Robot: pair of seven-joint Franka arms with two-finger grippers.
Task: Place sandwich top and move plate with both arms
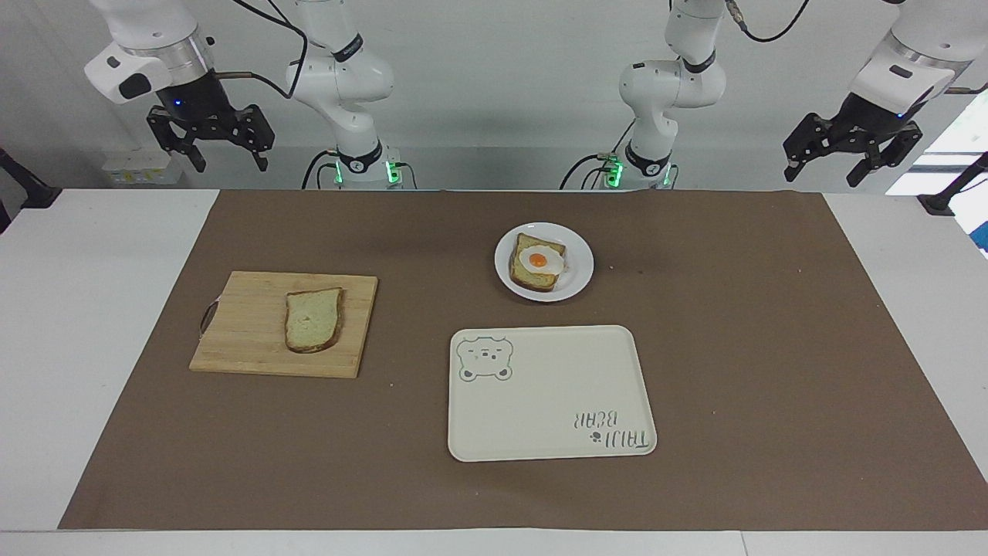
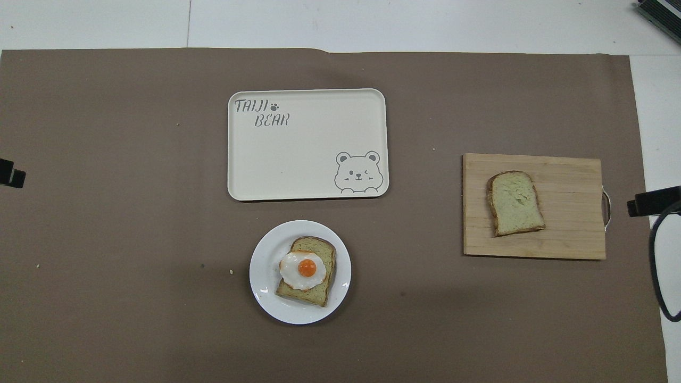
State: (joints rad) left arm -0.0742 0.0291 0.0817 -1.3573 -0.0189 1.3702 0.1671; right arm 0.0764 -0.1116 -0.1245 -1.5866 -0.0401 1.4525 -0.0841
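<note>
From the facing view, the left gripper and right gripper hang released, fingers spread, above the robots' edge of the tabletop. The sandwich top lies on a cutting board toward the right arm's end. From overhead, the plate carries egg-topped bread, just beside the bear tray and nearer the robots.

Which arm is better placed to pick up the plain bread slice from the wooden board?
Probably the right arm. The bread slice lies on the wooden board toward its end of the table, and the right gripper hangs open above that end. The left gripper, also open, waits at the table's opposite end.
</note>
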